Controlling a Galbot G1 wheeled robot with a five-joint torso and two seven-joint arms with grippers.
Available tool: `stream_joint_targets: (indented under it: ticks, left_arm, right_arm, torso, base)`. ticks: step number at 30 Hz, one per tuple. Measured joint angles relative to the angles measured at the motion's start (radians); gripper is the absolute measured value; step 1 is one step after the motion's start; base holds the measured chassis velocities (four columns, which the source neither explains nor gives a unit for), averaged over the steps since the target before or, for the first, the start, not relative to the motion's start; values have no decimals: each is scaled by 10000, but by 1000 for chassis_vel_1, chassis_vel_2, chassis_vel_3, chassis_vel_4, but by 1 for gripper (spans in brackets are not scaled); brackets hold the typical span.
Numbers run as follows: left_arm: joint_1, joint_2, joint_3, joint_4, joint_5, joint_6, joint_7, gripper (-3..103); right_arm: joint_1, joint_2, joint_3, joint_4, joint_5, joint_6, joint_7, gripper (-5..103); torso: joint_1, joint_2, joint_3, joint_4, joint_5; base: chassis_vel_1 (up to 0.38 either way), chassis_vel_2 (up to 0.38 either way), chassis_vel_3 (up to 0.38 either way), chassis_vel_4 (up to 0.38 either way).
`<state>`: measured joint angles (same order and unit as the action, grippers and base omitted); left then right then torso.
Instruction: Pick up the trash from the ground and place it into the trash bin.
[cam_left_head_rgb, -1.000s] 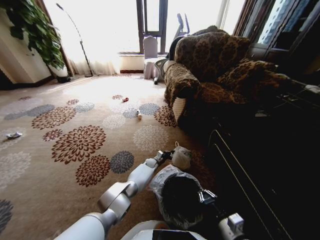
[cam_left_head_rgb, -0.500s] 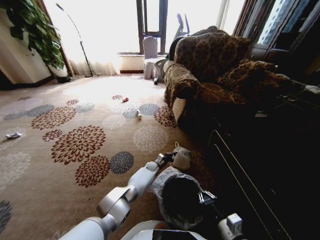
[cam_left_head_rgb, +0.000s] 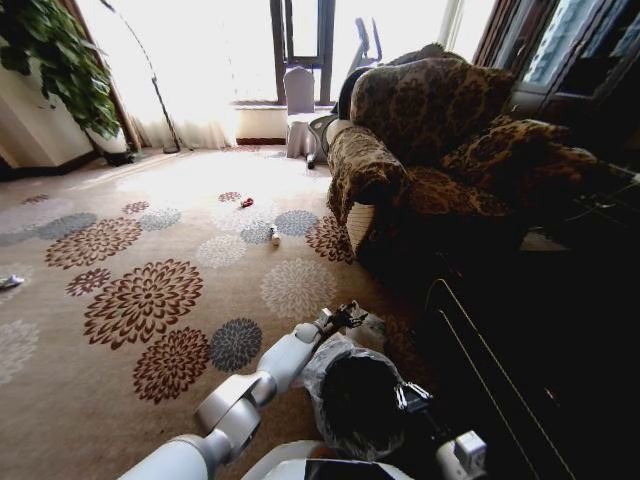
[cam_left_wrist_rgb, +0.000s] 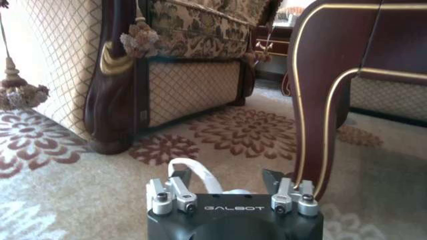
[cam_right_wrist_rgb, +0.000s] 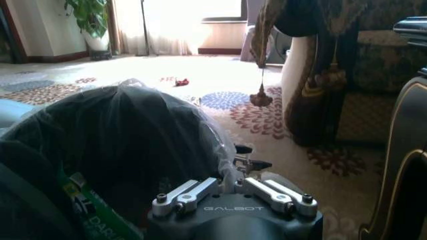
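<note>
The white knotted plastic bag (cam_left_head_rgb: 373, 326) lies on the carpet just beyond the trash bin (cam_left_head_rgb: 350, 400), a black bucket with a crinkled liner. My left gripper (cam_left_head_rgb: 351, 318) is down at the bag, partly covering it. In the left wrist view the left gripper (cam_left_wrist_rgb: 225, 176) is open, with the bag's white loop (cam_left_wrist_rgb: 190, 162) between its fingers. My right gripper (cam_left_head_rgb: 412, 397) is shut on the bin's rim; the right wrist view shows the bin (cam_right_wrist_rgb: 120, 140) right in front of the right gripper (cam_right_wrist_rgb: 230, 187), with a green-labelled piece (cam_right_wrist_rgb: 87, 212) inside. A red scrap (cam_left_head_rgb: 246, 202) and a small bottle (cam_left_head_rgb: 274, 236) lie farther out.
A patterned armchair (cam_left_head_rgb: 420, 130) stands just ahead and to the right. Dark wooden furniture (cam_left_head_rgb: 530, 350) with gold trim lines the right side, and one of its legs (cam_left_wrist_rgb: 320, 100) is close to the left gripper. A white scrap (cam_left_head_rgb: 8, 283) lies far left on the open flowered carpet.
The head view has shifted a little. My left gripper has pushed forward onto the white bag, which now shows only in part. The right gripper and bin have kept their place.
</note>
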<state>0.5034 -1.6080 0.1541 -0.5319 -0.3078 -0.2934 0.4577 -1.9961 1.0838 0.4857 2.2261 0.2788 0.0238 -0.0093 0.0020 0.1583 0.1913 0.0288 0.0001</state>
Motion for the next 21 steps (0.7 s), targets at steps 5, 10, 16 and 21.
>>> stream_joint_targets:
  ticks: [5,10,16,21]
  left_arm:
    - [18,0,154,-215,-137,202,76,93]
    - [186,10,560,-876,207,44,397,100]
    - [327,273,691,-1092,467,-104,616,100]
    - [306,23,573,-817,929,289,0,101]
  right_arm:
    - [-243,105,0,175,-95,13,-46,2]
    - [-631,307,108,221,-95,166,-34,2]
    - [-761,414,55,97,-97,183,64,2]
    - [-559,405,-18,107,-92,29,93,2]
  torso:
    - [0,1,0,0,0]
    - [5,0,4,1,-1]
    - [3,1,3,6,4]
    - [4,1,3,-1,-3]
  base:
    - [16,-17,-25,11]
    - [0,0,0,0]
    - [0,0,0,0]
    - [0,0,0,0]
